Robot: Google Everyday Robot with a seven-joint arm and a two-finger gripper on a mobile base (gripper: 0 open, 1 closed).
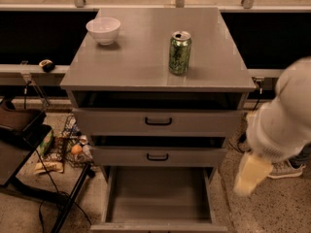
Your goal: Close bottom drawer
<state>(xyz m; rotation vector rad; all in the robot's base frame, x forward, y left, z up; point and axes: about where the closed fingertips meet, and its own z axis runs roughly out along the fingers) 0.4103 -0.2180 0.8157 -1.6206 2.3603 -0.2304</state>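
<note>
Jaws low at the right of the view, on the blurred pale-yellow tip of the white arm point(284, 115), over speckled floor point(272, 212) and apart from the cabinet. Spread or pressed together: cannot tell.

Left of the jaws and slightly lower: bottom drawer point(158, 193), pulled far out toward the viewer. Bare grey sheet-metal tray, thin straight walls, flat front cut off by the lower edge of the view, handle out of sight. Front running left to right; travel running straight back into the cabinet. Jaws abreast of the right side wall, not before the front. Likely need, then: swing nearer and leftward onto that front, then push away along the slide line.

Farther back, up and left of the jaws: middle drawer point(158, 157) and top drawer point(158, 122). Same matte grey, square-edged, each with a short black bar handle and a dark gap above.

Well to the left, near jaw height: floor litter of packets point(63, 147) and cables.

Farther still, high and left of the jaws: smooth grey bench point(136, 67). Upright on it, a glossy green can point(180, 52); toward the far left corner, a round white bowl point(103, 30), well apart from the can.
</note>
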